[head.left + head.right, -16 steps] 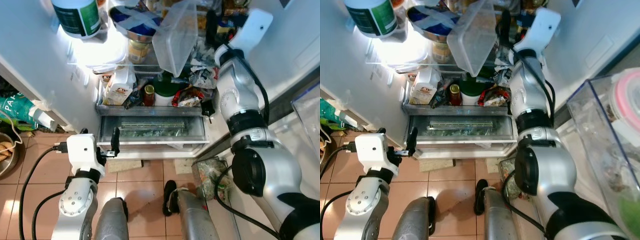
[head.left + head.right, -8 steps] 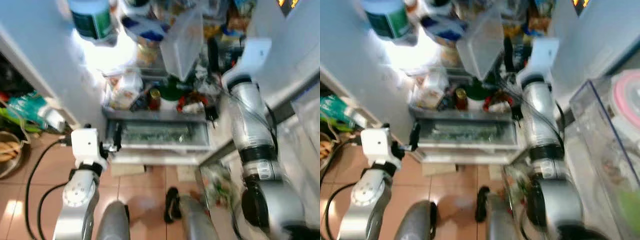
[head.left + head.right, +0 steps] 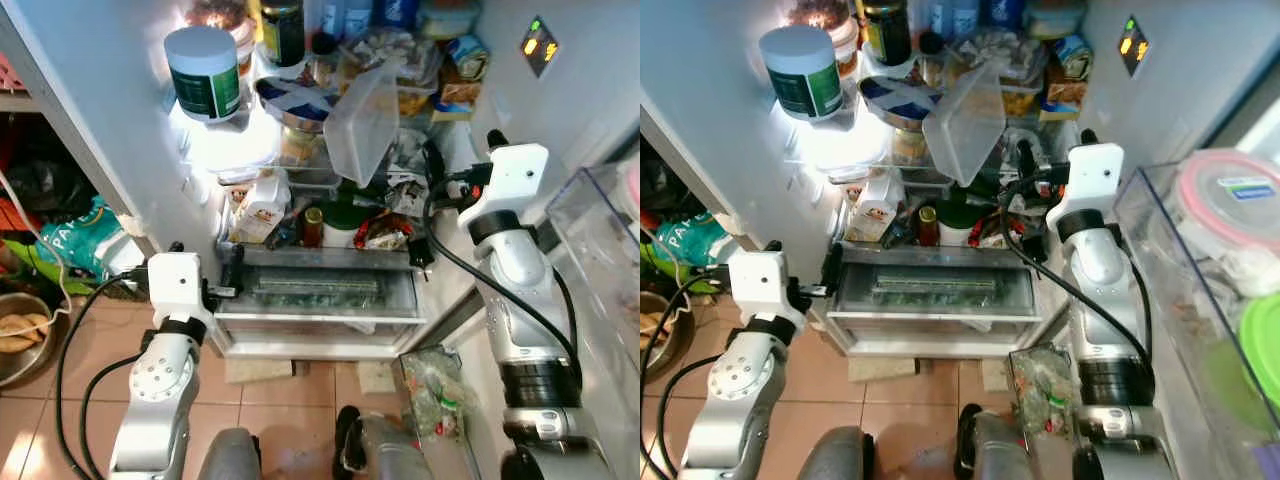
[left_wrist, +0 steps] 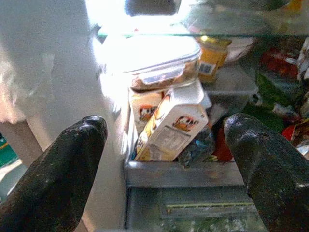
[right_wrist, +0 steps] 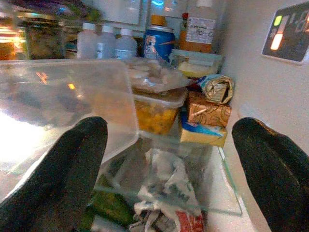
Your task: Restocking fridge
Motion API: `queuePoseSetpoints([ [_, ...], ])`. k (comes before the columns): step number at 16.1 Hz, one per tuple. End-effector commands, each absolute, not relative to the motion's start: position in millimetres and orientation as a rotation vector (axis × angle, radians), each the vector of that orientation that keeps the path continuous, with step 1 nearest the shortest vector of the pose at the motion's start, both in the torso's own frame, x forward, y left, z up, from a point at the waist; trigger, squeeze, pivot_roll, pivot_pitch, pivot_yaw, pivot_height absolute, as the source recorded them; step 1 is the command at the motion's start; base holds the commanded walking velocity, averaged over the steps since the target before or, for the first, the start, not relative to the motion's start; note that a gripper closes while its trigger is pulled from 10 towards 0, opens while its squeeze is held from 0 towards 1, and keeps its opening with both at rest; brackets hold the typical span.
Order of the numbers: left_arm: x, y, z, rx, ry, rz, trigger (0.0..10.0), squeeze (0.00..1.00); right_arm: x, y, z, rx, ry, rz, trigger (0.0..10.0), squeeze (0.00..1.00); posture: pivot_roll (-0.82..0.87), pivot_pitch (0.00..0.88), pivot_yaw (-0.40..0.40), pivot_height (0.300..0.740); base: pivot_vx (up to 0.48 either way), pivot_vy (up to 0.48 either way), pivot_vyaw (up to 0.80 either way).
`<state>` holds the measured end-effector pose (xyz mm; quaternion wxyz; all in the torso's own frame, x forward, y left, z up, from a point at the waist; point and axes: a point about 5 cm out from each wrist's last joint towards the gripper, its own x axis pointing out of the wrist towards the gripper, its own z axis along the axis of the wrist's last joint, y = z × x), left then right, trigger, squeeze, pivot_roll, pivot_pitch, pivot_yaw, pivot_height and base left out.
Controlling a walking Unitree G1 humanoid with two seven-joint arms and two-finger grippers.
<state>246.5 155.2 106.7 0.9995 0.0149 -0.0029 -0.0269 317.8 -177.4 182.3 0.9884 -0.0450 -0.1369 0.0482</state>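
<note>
The fridge stands open and full. A clear plastic container leans tilted on the middle shelf. My right gripper is open just right of it, with nothing between its fingers. The container lies beside one finger. My left gripper is open at the left end of the crisper drawer. It faces a milk carton and a lidded glass box without touching them.
A green-labelled tub and a covered bowl sit on the upper shelf. A green bag and a metal bowl lie on the floor at left. A clear bin stands close at right. A plastic bag lies by my feet.
The camera has tilted up, so more upper shelves show. My right gripper has moved at about the same height to beside the clear container. The left gripper stays by the drawer.
</note>
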Motion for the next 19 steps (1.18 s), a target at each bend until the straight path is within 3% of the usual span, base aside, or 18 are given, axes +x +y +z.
queuePoseSetpoints([
  [1,247,155,103,0.036,0.004,-0.054,10.0,0.00,308,-179,176,-0.094,-0.236,0.097,10.0,1.00,0.09,0.079,-0.014,0.740,0.000,0.000,0.00],
  [9,247,154,101,0.032,0.001,-0.058,10.0,0.00,296,-170,165,-0.077,-0.165,0.119,10.0,1.00,0.09,0.089,-0.013,0.740,0.000,0.000,0.00],
  [12,248,153,101,0.029,0.002,-0.054,10.0,0.00,296,-169,164,-0.075,-0.152,0.128,10.0,1.00,0.09,0.089,-0.017,0.740,-0.280,0.000,0.00],
  [19,250,153,102,0.024,-0.004,-0.052,10.0,0.00,296,-165,161,-0.064,-0.120,0.156,10.0,0.91,0.08,0.087,-0.019,0.740,-0.070,0.000,0.00],
])
